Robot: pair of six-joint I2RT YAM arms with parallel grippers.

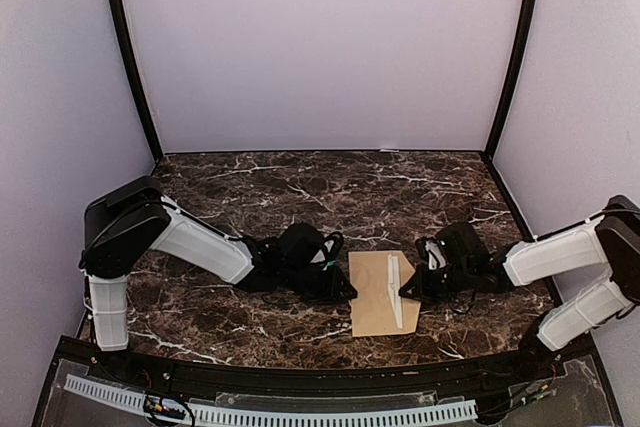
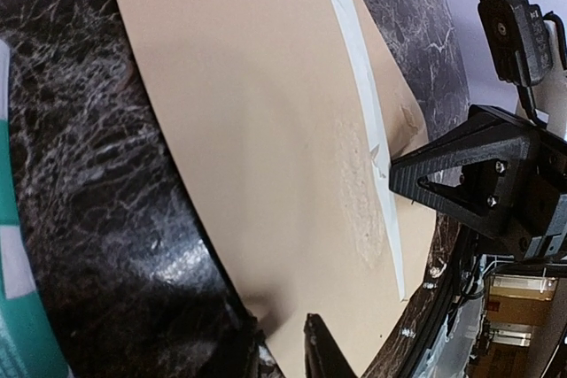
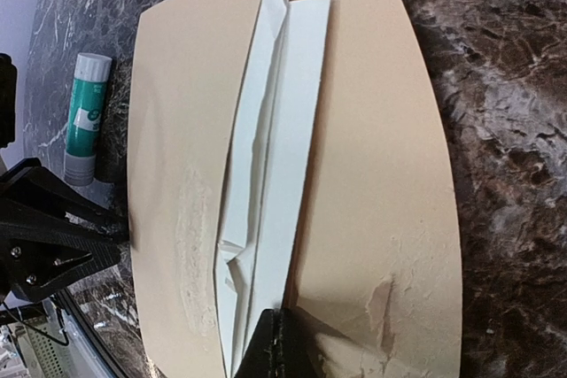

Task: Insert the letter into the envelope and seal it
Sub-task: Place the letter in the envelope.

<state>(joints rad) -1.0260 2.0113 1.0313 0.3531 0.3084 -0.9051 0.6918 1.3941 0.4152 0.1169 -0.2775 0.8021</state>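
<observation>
The tan envelope (image 1: 378,297) lies flat on the marble between the two arms. The white creased letter (image 1: 395,292) shows as a narrow strip sticking out along its right part. In the right wrist view the letter (image 3: 283,130) runs up the envelope (image 3: 390,130), partly under a tan edge. My right gripper (image 3: 282,343) is shut, its tips pinching the letter's near edge. My left gripper (image 2: 283,351) is at the envelope's (image 2: 257,130) left edge, fingers apart with that edge between them. The right gripper (image 2: 399,174) touches the letter (image 2: 363,104) in the left wrist view.
A green and white glue stick (image 3: 86,117) lies on the marble just left of the envelope, close to the left gripper (image 3: 53,227). Torn, rough patches mark the envelope's surface (image 3: 381,307). The table's black front rail (image 1: 320,377) runs close below the envelope.
</observation>
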